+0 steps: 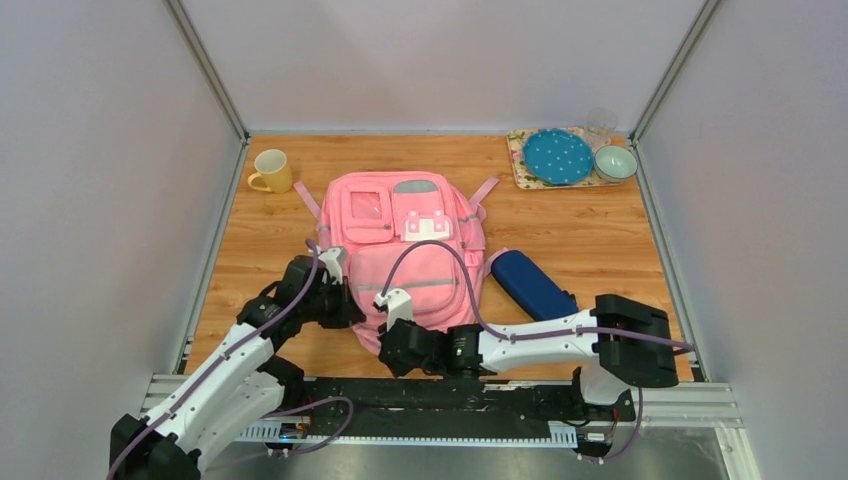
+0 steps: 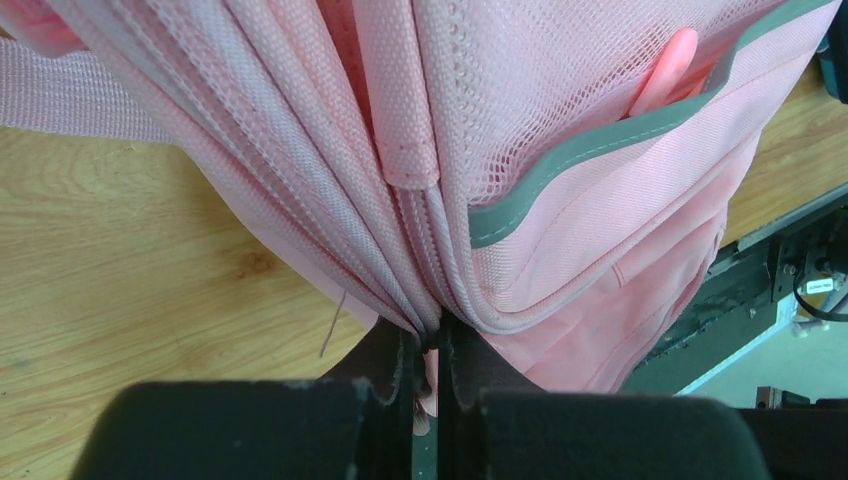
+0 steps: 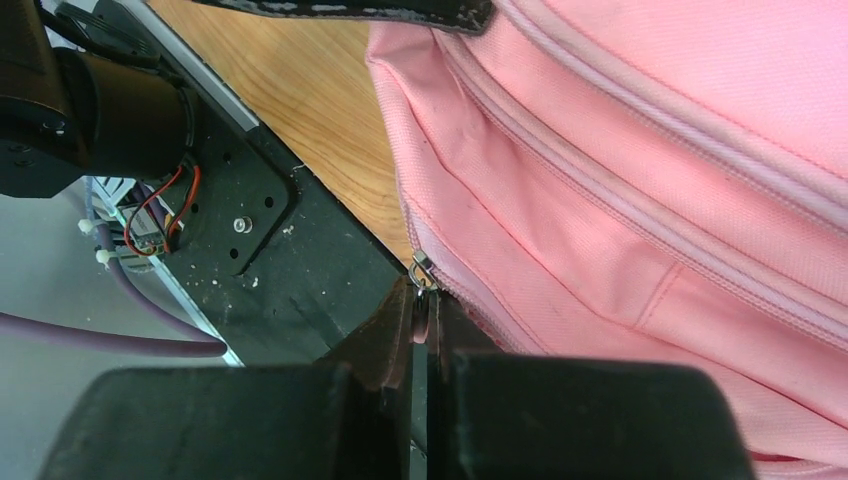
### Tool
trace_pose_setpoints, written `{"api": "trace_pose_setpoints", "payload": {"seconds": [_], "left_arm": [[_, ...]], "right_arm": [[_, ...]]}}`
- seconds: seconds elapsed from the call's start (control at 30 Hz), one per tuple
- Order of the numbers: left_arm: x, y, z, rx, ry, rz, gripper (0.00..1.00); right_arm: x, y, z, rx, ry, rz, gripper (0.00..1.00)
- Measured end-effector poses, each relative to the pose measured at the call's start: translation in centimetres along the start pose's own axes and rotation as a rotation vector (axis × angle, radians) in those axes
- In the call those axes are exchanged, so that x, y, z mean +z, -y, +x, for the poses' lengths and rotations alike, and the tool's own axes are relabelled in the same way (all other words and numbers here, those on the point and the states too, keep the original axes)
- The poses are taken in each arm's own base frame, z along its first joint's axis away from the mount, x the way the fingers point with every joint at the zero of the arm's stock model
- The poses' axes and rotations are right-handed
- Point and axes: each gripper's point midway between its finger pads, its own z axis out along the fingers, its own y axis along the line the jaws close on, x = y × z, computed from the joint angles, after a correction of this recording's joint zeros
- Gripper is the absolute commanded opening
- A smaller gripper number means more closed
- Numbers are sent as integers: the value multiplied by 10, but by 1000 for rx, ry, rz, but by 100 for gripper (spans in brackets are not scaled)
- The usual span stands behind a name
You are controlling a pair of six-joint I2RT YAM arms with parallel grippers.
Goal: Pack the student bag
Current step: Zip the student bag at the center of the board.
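Note:
The student bag (image 1: 400, 235), a pink backpack, lies flat in the middle of the table with its front pockets up. My left gripper (image 1: 348, 300) is at its lower left edge. In the left wrist view it (image 2: 428, 338) is shut on the bag's bunched zip seam (image 2: 420, 290), beside a mesh side pocket (image 2: 560, 120). My right gripper (image 1: 388, 338) is at the bag's near bottom edge. In the right wrist view it (image 3: 422, 305) is shut on a small pink zipper pull (image 3: 423, 275) at the end of a zip line on the student bag (image 3: 640, 150).
A navy-blue oval pouch (image 1: 530, 285) lies just right of the bag. A yellow mug (image 1: 272, 170) stands at the back left. A flowered tray (image 1: 520, 165) at the back right holds a blue dotted plate (image 1: 558, 157), a bowl (image 1: 615, 162) and a glass (image 1: 600, 125). The black base rail (image 3: 260, 250) runs close under the bag's near edge.

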Motion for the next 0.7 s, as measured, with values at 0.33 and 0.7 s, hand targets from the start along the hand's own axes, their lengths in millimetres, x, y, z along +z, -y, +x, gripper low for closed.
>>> {"api": "trace_pose_setpoints", "payload": {"seconds": [0.33, 0.7], "left_arm": [[-7, -3, -4, -40, -7, 55, 0], [-9, 0, -6, -72, -10, 96, 0]], "right_arm": [[-14, 18, 11, 123, 7, -67, 0], [-33, 30, 13, 203, 39, -77, 0]]}}
